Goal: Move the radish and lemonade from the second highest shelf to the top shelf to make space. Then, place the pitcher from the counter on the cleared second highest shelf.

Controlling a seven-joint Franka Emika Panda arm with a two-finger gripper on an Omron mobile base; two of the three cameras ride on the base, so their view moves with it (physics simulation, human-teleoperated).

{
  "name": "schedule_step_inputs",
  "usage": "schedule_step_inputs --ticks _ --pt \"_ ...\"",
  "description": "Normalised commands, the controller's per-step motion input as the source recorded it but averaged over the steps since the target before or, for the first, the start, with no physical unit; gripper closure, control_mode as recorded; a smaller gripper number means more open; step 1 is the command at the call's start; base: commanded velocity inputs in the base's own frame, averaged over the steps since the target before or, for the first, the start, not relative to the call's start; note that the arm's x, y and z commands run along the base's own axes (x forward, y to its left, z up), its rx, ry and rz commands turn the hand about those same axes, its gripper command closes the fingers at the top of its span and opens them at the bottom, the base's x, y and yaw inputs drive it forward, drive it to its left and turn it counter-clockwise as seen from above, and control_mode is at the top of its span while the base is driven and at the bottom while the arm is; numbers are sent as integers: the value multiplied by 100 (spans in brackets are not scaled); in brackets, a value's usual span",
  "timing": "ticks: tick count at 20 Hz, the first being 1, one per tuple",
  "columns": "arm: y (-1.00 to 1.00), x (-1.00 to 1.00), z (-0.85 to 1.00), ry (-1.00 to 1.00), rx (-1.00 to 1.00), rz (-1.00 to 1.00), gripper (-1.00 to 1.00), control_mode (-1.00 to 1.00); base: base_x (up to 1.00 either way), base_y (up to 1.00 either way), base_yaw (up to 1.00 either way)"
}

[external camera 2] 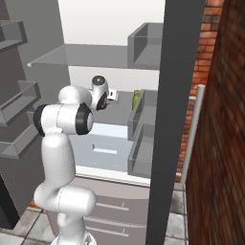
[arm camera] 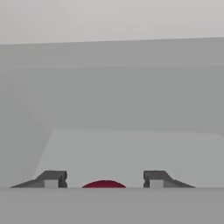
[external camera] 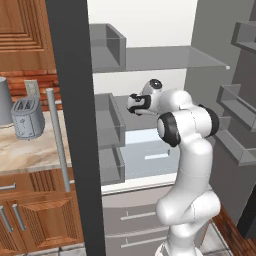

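In the hand view the radish point(arm camera: 104, 184), a dark red ball, shows just its top between my gripper's point(arm camera: 105, 178) two dark fingertips. The jaws stand apart with a small gap on each side of it, so the gripper is open around it. In the base views my hand point(external camera: 136, 104) reaches into the fridge just above the second highest shelf point(external camera 2: 123, 106). The lemonade point(external camera 2: 137, 98), an olive-green bottle, stands to the right of the hand point(external camera 2: 110, 97), partly hidden by a door bin. The top shelf point(external camera: 170, 59) lies bare above. The pitcher is out of view.
Grey door bins point(external camera: 107, 125) hang on the fridge's left side and more bins point(external camera: 235, 145) on the open door at right. A toaster point(external camera: 27, 117) sits on the beige counter point(external camera: 25, 152) left of the fridge. A brick wall point(external camera 2: 220, 143) stands close on the right.
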Motion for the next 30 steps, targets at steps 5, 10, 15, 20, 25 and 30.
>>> schedule_step_inputs --ticks 5,10,15,20,25,30 --pt "25 -36 -75 0 -4 -4 100 -100 0 0 0" --pt "19 -45 -71 0 -2 -3 100 -100 0 0 0" --pt "0 -87 -57 -7 0 0 100 -100 0 0 0" --pt "0 -100 13 -17 0 0 100 -100 0 0 0" --pt "0 -100 76 -26 0 0 100 -100 0 0 0" --pt "0 -92 100 -28 0 0 100 -100 0 0 0"
